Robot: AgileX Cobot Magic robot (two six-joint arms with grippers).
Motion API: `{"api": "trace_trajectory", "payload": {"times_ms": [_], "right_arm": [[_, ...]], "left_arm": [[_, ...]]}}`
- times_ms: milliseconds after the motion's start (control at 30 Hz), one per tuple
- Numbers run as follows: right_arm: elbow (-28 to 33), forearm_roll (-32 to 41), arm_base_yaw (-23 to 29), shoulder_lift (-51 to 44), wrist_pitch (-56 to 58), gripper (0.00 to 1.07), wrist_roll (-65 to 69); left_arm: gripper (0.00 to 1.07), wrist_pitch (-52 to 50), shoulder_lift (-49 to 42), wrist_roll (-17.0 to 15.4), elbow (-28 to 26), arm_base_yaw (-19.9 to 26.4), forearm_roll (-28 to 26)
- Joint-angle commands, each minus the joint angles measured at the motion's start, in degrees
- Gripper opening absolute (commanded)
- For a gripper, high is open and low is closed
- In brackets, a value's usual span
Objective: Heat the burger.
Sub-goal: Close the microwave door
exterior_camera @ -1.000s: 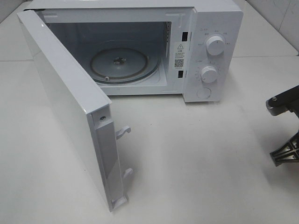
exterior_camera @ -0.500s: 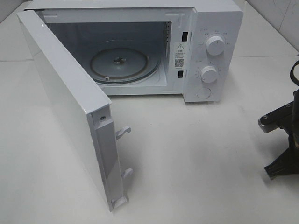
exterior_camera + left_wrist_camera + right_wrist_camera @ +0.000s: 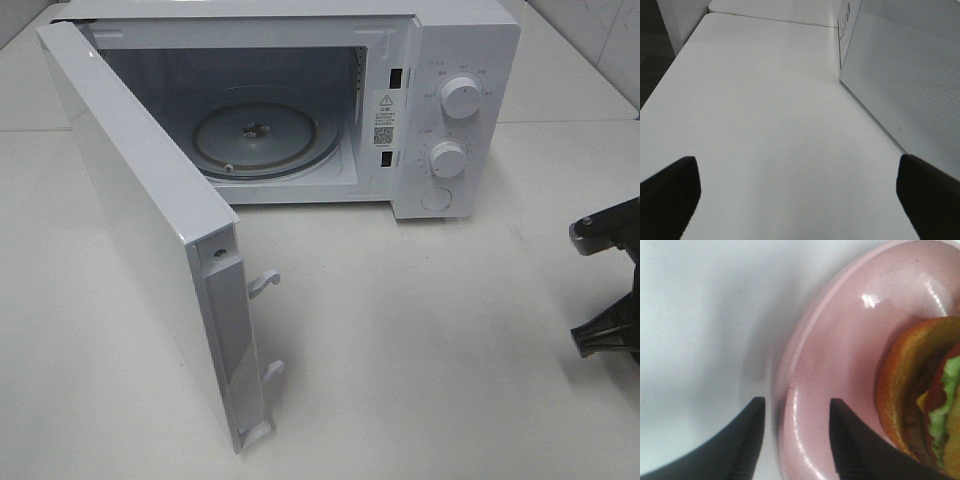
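From the exterior high view, a white microwave (image 3: 300, 100) is seen on the table (image 3: 420, 340) with its door (image 3: 150, 230) swung wide. In the left wrist view, the left gripper (image 3: 795, 200) is spread open above the table beside the door. In the right wrist view, the right gripper (image 3: 795, 432) straddles the rim of a pink plate (image 3: 840, 355), its jaws apart; the burger (image 3: 925, 390) lies on that plate.

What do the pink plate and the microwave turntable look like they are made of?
The pink plate looks like glazed ceramic or hard plastic: smooth, with sharp highlights and faint specks; which one, I cannot tell. The turntable looks like clear glass: the microwave floor and hub show through it.
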Motion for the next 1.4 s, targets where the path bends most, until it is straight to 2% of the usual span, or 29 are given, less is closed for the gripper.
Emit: {"api": "trace_trajectory", "payload": {"times_ms": [33, 67, 167, 200, 233, 267, 300, 333, 367, 400, 433, 500, 533, 600, 1067, 1200, 1400], "right_arm": [[-0.29, 6.19, -0.17, -6.65, 0.86, 0.70, -5.73], [-0.29, 10.31, -0.17, -10.20, 0.86, 0.77, -9.80], [-0.29, 12.89, -0.17, -12.15, 0.97, 0.80, -12.32], [-0.29, 18.11, -0.17, -15.58, 1.20, 0.81, -17.07], [-0.57, 24.41, -0.17, -19.37, 1.66, 0.81, -21.60], [-0.57, 24.41, -0.17, -19.37, 1.66, 0.81, -21.60], [-0.86, 27.79, -0.17, -21.54, 2.35, 0.80, -24.98], [-0.97, 34.15, -0.17, -25.50, 3.44, 0.80, -31.28], [-0.97, 34.15, -0.17, -25.50, 3.44, 0.80, -31.28], [-0.97, 39.08, -0.17, -29.74, 4.81, 0.79, -36.21], [-0.97, 39.08, -0.17, -29.74, 4.81, 0.79, -36.21], [-0.97, 44.75, -0.17, -35.52, 7.45, 0.78, -42.28], [-0.97, 44.75, -0.17, -35.52, 7.45, 0.78, -42.28], [-0.97, 47.78, -0.17, -41.25, 10.54, 0.78, -44.75], [-0.86, 47.50, -0.17, -65.09, 22.69, 0.76, -44.63], [-0.46, 47.50, -0.17, -68.98, 23.38, 0.76, -44.52], [2.92, 47.96, -1.38, -79.76, 20.45, 0.76, -43.95]], "left_arm": [[1.00, -0.74, -0.23, 0.00, 0.17, 0.23, 0.23], [1.00, -0.74, -0.23, 0.00, 0.17, 0.23, 0.23], [1.00, -0.74, -0.23, 0.00, 0.17, 0.23, 0.23], [1.00, -0.74, -0.23, 0.00, 0.17, 0.23, 0.23], [1.00, -0.74, -0.23, 0.00, 0.17, 0.23, 0.23], [1.00, -0.74, -0.23, 0.00, 0.17, 0.23, 0.23], [1.00, -0.74, -0.23, 0.00, 0.17, 0.23, 0.23], [1.00, -0.74, -0.23, 0.00, 0.17, 0.23, 0.23], [1.00, -0.74, -0.23, 0.00, 0.17, 0.23, 0.23], [1.00, -0.74, -0.23, 0.00, 0.17, 0.23, 0.23], [1.00, -0.74, -0.23, 0.00, 0.17, 0.23, 0.23], [1.00, -0.74, -0.23, 0.00, 0.17, 0.23, 0.23], [1.00, -0.74, -0.23, 0.00, 0.17, 0.23, 0.23], [1.00, -0.74, -0.23, 0.00, 0.17, 0.23, 0.23], [1.00, -0.74, -0.23, 0.00, 0.17, 0.23, 0.23], [1.00, -0.74, -0.23, 0.00, 0.17, 0.23, 0.23], [1.00, -0.74, -0.23, 0.00, 0.17, 0.23, 0.17]]}}
